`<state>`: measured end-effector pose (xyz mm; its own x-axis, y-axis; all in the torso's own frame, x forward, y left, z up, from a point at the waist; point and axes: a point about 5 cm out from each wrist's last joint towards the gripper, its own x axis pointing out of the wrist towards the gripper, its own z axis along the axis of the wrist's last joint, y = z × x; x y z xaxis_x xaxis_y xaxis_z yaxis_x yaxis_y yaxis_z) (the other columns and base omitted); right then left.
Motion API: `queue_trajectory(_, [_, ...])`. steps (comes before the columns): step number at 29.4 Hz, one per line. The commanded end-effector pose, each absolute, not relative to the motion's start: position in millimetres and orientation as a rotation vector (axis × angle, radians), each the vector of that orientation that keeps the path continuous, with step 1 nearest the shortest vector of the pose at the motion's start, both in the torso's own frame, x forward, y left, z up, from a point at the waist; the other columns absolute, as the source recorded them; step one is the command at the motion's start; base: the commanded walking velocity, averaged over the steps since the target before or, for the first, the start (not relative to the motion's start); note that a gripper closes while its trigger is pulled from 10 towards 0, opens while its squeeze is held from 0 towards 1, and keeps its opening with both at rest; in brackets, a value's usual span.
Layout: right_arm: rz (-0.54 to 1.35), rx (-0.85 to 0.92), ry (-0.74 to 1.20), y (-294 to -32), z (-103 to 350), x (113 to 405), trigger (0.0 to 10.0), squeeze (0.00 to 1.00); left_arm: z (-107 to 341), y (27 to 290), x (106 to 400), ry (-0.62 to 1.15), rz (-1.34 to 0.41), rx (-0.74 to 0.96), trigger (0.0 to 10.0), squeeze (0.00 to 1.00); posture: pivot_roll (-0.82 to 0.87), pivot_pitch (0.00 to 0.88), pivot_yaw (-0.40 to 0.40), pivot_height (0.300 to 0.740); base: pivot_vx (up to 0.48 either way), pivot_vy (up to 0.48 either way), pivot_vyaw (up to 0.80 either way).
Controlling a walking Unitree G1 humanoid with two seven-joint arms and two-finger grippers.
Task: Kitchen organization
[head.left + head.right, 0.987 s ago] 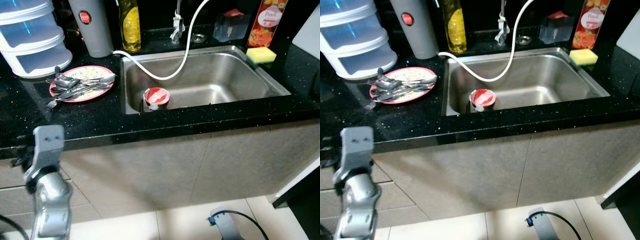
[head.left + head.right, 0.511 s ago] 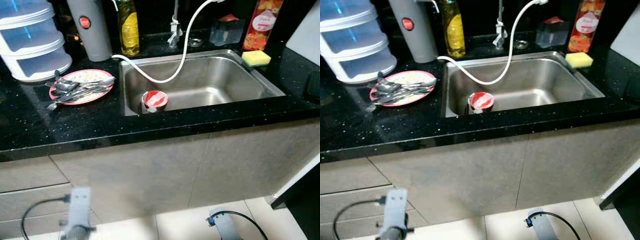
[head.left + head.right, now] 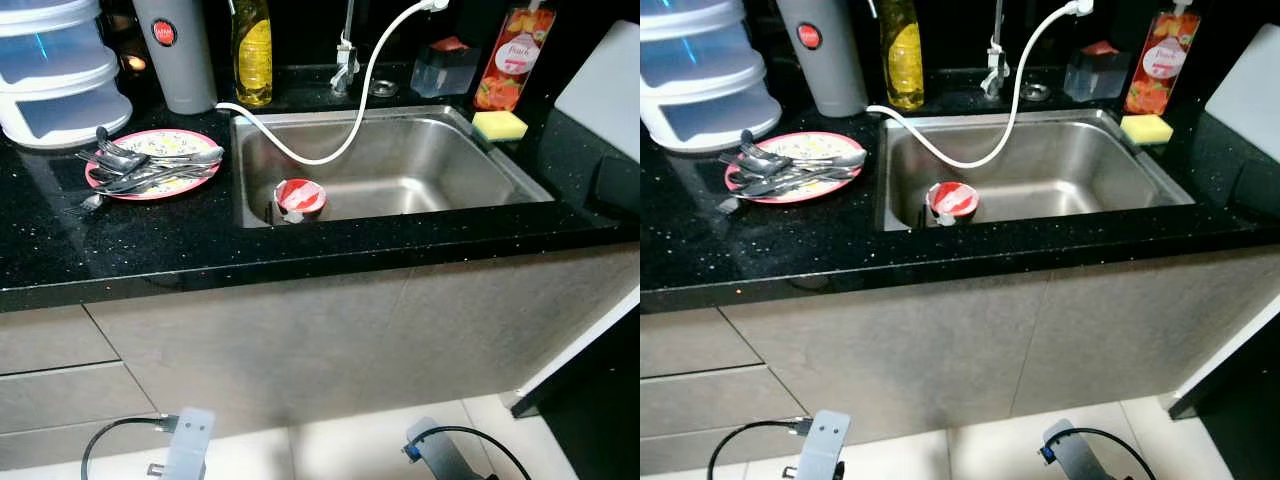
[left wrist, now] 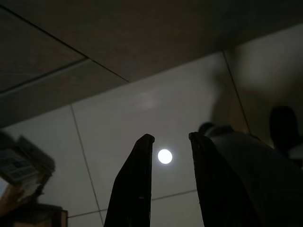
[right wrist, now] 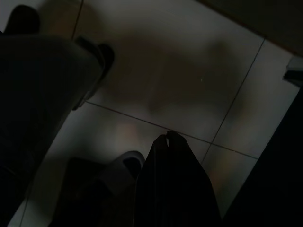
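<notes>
- Cutlery [image 3: 150, 170] is the likeliest thing to sort: a loose heap of spoons and forks on a pink plate [image 3: 190, 140], on the black countertop [image 3: 300, 250] left of the sink.
- Left gripper [image 4: 165, 189]: jaws parted with a clear gap, holding nothing, pointed at pale floor tiles [image 4: 118, 123]. The arm hangs low in front of the cabinet.
- Right gripper [image 5: 166, 137]: the two fingers meet at their tips, closed on nothing, aimed at the floor. The view is very dark; a rounded pale shape beside the fingers may be a slipper, not certain.
- Both wrists are well below counter height, well apart from anything on the counter.
- Stainless sink [image 3: 520, 185]: a red-and-white cup [image 3: 300, 196] sits in the near left corner, and a white hose [image 3: 340, 130] loops down into the basin.
- Behind the sink: yellow bottle [image 3: 251, 50], grey flask [image 3: 175, 50], peach-label bottle [image 3: 503, 65], yellow sponge [image 3: 499, 125]. A stacked plastic container [image 3: 55, 70] stands far left.
- Risks, as I judge them:
  - Raising an arm close to the cabinet could clip the counter's front edge.
  - The cutlery is interlocked, so lifting one piece could drag others off the plate.
  - Reaching for the cup could snag the hose.
</notes>
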<state>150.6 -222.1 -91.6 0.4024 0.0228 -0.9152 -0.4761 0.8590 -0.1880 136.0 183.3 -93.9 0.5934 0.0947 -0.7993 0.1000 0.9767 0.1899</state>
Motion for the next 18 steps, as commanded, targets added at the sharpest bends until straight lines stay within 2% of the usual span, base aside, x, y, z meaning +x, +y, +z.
queue_trajectory(1, [0.33, -0.434, 1.1, -219.4, -89.3, 157.5, 10.0, 0.0, -95.3, 186.8, 133.5, 0.945, 0.012, 0.22, 10.0, 0.0, 0.07, 0.0, -0.05, 0.74, 0.0, 0.0, 0.0])
queue_trajectory(5, [0.263, -0.385, 1.077, -216.7, -85.9, 168.1, 10.0, 0.0, -97.8, 192.7, 131.0, 0.96, 0.024, 0.228, 10.0, 0.0, 0.08, 0.0, -0.039, 0.74, 0.0, 0.0, 0.0])
queue_trajectory(14, [0.235, -0.329, 1.058, -211.7, -87.1, 167.2, 10.0, 0.0, -95.9, 206.6, 135.6, 0.958, 0.012, 0.293, 10.0, 0.0, 0.06, 0.0, -0.002, 0.74, 0.0, 0.0, 0.0])
queue_trajectory(16, [0.176, -0.251, 1.039, -212.4, -86.4, 168.1, 10.0, 0.0, -95.1, 210.7, 138.0, 0.965, 0.021, 0.294, 10.0, 0.0, 0.05, 0.0, 0.004, 0.74, 0.0, 0.0, 0.0])
queue_trajectory(17, [0.033, -0.073, 0.997, -218.1, -81.4, 177.1, 10.0, 0.0, -94.4, 209.8, 141.3, 0.961, 0.014, 0.296, 10.0, 0.0, 0.05, 0.0, 0.019, 0.74, 0.0, 0.0, 0.0])
queue_trajectory(18, [0.033, -0.073, 0.997, -218.1, -81.4, 177.1, 10.0, 0.0, -94.4, 209.8, 141.3, 0.961, 0.014, 0.296, 10.0, 0.0, 0.05, 0.0, 0.019, 0.74, 0.0, 0.0, 0.0])
